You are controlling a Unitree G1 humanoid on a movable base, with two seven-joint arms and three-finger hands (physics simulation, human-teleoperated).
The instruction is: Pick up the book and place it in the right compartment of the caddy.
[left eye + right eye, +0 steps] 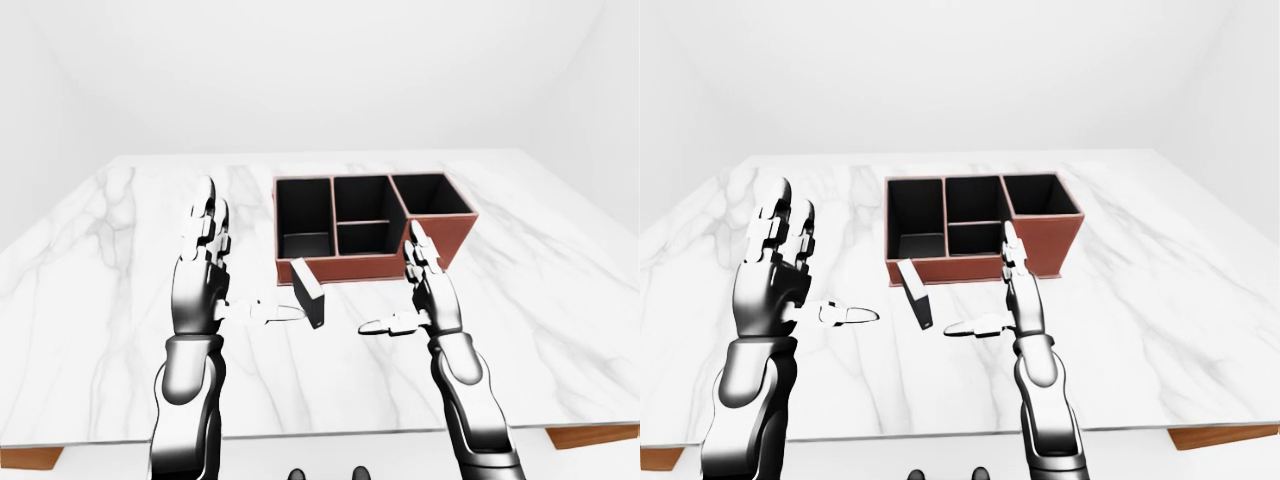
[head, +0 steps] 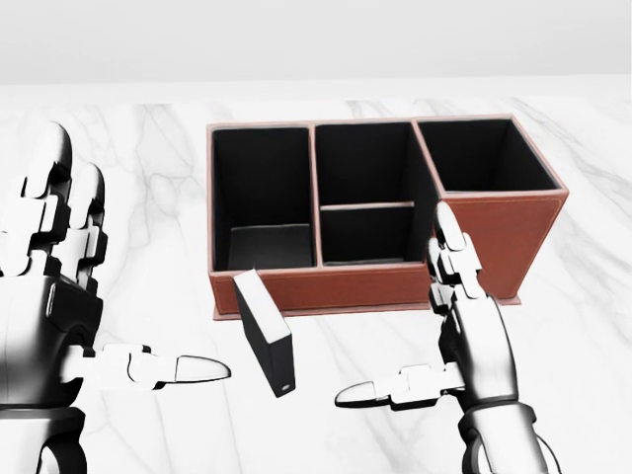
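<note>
A small black book (image 2: 265, 334) stands upright on the white marble table (image 2: 148, 148), just below the left end of the caddy (image 2: 375, 286). The caddy is brown leather with black compartments; its taller right compartment (image 2: 484, 158) holds nothing. My left hand (image 2: 138, 257) is open at the view's left, fingers up, its thumb pointing toward the book without touching it. My right hand (image 2: 393, 306) is open to the right of the book, its fingers raised before the caddy's front wall. The book is between the two thumbs.
The left-eye view shows the table's near edge (image 1: 330, 435) below my arms, with a wooden corner (image 1: 600, 436) at the lower right. The caddy's left compartment is empty. White walls surround the table.
</note>
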